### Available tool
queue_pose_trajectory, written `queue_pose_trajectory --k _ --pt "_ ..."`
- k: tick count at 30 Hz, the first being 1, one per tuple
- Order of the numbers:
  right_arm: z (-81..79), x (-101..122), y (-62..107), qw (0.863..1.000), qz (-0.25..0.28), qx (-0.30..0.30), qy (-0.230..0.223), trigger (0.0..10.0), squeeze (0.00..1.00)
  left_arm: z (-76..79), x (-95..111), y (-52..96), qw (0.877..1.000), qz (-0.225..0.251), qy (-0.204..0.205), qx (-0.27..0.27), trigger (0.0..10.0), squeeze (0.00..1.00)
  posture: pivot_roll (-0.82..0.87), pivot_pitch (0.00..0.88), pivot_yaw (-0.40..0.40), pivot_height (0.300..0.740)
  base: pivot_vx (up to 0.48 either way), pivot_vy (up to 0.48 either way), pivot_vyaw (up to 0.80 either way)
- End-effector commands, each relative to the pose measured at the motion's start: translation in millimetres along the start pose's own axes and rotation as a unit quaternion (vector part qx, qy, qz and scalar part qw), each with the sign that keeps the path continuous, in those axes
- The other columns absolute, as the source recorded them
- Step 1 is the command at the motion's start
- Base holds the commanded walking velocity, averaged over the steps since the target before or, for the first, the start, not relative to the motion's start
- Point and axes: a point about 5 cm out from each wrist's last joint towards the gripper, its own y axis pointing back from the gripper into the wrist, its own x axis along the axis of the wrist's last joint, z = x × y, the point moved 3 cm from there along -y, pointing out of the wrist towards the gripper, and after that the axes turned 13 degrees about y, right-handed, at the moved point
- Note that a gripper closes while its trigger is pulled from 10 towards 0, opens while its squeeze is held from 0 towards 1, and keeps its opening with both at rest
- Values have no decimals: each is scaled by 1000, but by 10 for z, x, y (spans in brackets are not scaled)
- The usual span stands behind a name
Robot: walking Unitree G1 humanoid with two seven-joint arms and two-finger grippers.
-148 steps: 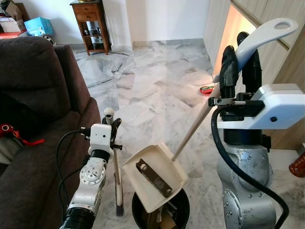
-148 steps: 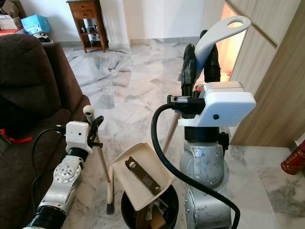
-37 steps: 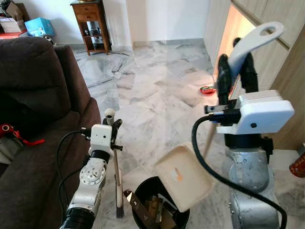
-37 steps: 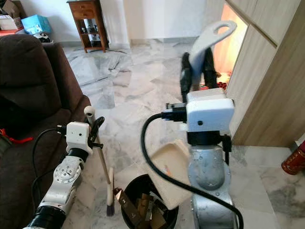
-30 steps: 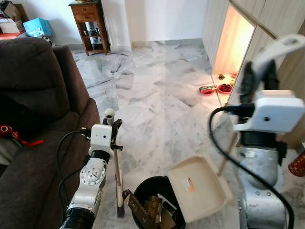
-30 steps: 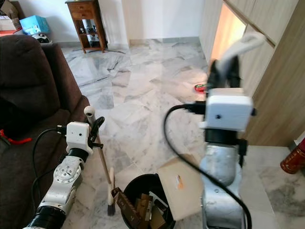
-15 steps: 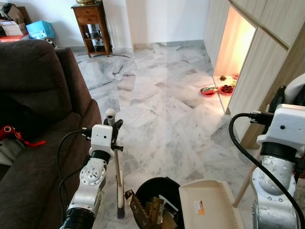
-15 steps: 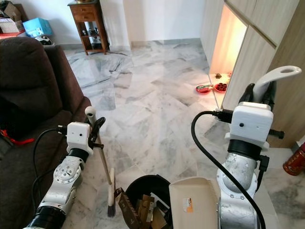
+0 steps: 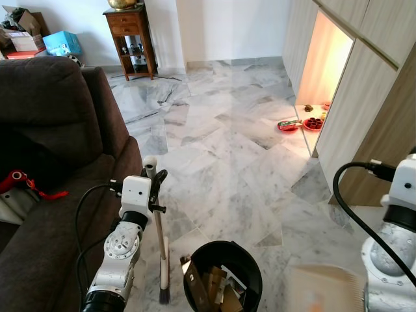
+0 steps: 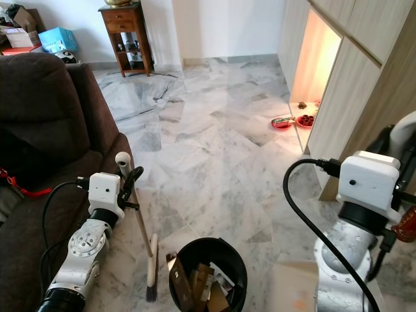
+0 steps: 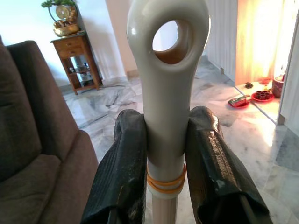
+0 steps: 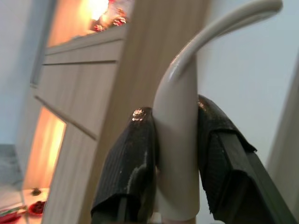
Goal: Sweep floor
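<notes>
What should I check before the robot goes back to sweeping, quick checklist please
1. Left gripper clamped on broom: ok.
2. Right gripper clamped on dustpan handle: ok.
3. Broom bristles down on the floor beside the bin: ok.
4. Bin upright, rubbish inside: ok.
5. Dustpan emptied: cannot tell, it is blurred.
6. Sofa close on the left arm's side: not ok, little room to swing.
</notes>
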Motion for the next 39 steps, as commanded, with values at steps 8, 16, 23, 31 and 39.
queue_pose_trajectory --k 8,16,23,31,39 --pt "-23 93 -47 998 3 -5 -60 10000 0 10 133 -35 1000 24 -6 -8 10000 0 -91 0 91 740 0 0 0" --pt "-281 -321 244 997 -22 67 23 10000 0 -9 138 5 999 25 -18 -15 10000 0 -95 0 92 740 0 0 0" --pt "-422 -800 522 989 -99 106 15 10000 0 -27 242 3 999 40 -24 -18 10000 0 -87 0 90 740 0 0 0" --pt "-505 -985 586 978 -163 109 -73 10000 0 -13 131 18 999 25 -23 -14 10000 0 -95 0 89 740 0 0 0" --pt "-528 -994 554 979 -148 110 -82 10000 0 34 79 36 1000 12 -8 -23 10000 0 -94 2 87 740 0 0 0"
